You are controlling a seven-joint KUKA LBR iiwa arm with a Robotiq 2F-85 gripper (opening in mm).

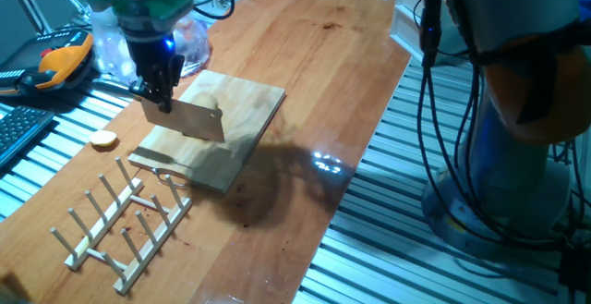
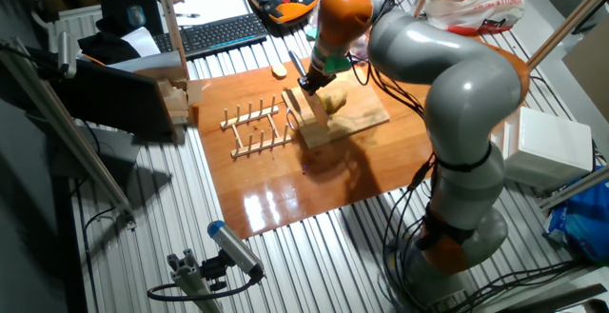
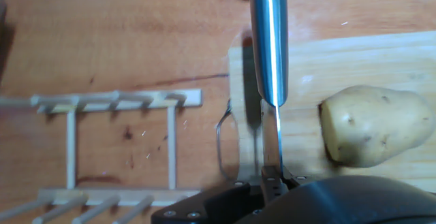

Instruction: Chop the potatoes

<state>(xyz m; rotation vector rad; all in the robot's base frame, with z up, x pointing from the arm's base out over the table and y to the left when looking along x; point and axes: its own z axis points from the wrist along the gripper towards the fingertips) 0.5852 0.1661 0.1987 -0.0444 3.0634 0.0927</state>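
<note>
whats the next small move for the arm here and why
Probably shift the cleaver sideways until it is over the potato, then press down. The gripper is shut on the cleaver, and in the hand view the blade hangs above the bare cutting board beside the potato, which looks cut at the near end from here. A straight drop would likely miss it.

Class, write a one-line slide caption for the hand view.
Gripper holds a cleaver edge-down over the cutting board, potato just beside the blade.
</note>
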